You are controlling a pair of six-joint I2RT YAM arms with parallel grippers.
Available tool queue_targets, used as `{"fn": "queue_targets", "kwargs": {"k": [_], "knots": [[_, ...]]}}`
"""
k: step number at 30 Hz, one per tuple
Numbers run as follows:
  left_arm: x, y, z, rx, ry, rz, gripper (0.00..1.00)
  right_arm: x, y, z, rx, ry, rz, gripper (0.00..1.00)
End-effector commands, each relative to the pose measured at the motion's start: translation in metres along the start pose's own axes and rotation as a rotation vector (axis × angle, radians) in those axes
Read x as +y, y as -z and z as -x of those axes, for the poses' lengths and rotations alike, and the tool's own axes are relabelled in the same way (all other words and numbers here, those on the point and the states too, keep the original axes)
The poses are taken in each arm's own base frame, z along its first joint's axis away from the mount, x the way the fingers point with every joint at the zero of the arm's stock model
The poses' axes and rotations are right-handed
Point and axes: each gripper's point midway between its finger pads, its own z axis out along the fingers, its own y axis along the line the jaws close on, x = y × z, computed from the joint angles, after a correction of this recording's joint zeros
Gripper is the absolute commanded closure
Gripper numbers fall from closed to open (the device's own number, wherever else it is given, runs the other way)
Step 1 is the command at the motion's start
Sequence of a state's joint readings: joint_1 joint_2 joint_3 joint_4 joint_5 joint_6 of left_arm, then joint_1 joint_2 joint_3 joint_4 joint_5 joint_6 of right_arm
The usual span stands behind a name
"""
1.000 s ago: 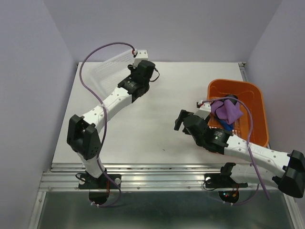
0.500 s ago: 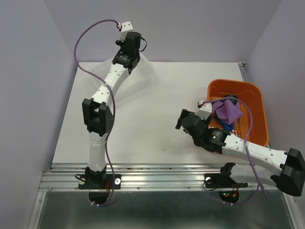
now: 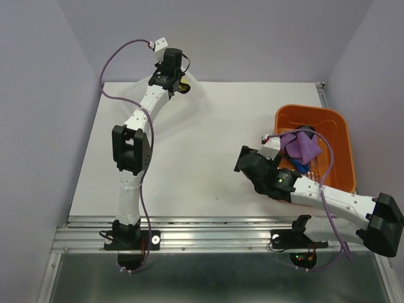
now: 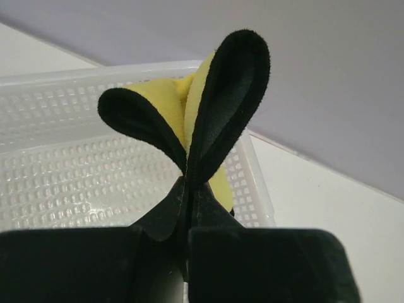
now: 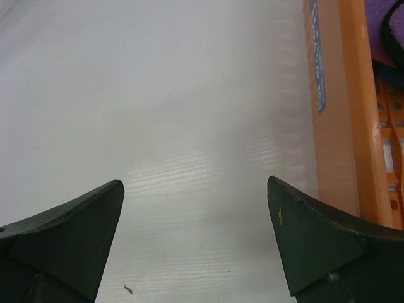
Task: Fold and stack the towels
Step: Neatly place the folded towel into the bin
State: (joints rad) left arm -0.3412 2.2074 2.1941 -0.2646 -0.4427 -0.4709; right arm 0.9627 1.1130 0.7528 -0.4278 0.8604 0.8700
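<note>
My left gripper (image 4: 187, 189) pinches the yellow towel (image 4: 161, 96) over the white mesh basket (image 4: 57, 164), far-left corner. Right gripper (image 5: 196, 230) spread, beside orange basket (image 5: 344, 126).

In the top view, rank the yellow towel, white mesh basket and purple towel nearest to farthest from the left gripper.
1. The yellow towel, pinched in the left gripper.
2. The white mesh basket, under it, far left.
3. The purple towel, in the orange basket, right side.
</note>
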Motion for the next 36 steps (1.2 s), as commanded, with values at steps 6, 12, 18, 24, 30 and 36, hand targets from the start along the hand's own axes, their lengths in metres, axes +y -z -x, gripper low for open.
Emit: {"fn": "queue_targets", "kwargs": {"k": [6, 12, 18, 24, 30, 36], "knots": [[-0.008, -0.025, -0.020, 0.041, 0.070, -0.086, 1.00, -0.008, 0.003, 0.020, -0.069, -0.047, -0.046, 0.00], [-0.006, -0.039, -0.044, 0.093, 0.061, -0.110, 1.00, -0.010, 0.002, 0.021, -0.076, -0.038, -0.054, 0.00], [-0.001, -0.049, -0.064, 0.133, 0.058, -0.117, 1.00, -0.012, 0.002, 0.021, -0.077, -0.034, -0.062, 0.00], [0.014, -0.056, -0.075, 0.170, 0.029, -0.116, 1.00, -0.012, 0.002, 0.022, -0.077, -0.040, -0.060, 0.00], [0.033, -0.060, -0.097, 0.240, -0.012, -0.094, 1.00, -0.012, 0.000, 0.020, -0.077, -0.033, -0.066, 0.00], [0.046, -0.065, -0.118, 0.316, 0.010, -0.088, 1.00, -0.010, -0.001, 0.018, -0.069, -0.030, -0.062, 0.00]]}}
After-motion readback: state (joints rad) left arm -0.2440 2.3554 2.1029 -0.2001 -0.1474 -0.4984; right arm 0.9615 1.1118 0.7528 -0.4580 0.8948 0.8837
